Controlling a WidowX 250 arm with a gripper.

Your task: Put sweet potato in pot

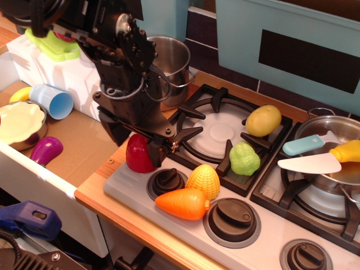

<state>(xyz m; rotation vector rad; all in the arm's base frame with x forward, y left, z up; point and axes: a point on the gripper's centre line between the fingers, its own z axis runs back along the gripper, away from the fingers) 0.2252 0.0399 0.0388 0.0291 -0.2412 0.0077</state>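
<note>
One pot (169, 59) stands apart from the sweet potato (138, 154)

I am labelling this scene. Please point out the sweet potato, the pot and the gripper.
sweet potato (136, 154): main camera view, on its red left side.
pot (171, 56): main camera view, on its steel front wall.
gripper (139, 147): main camera view, midway between the fingertips.
</note>
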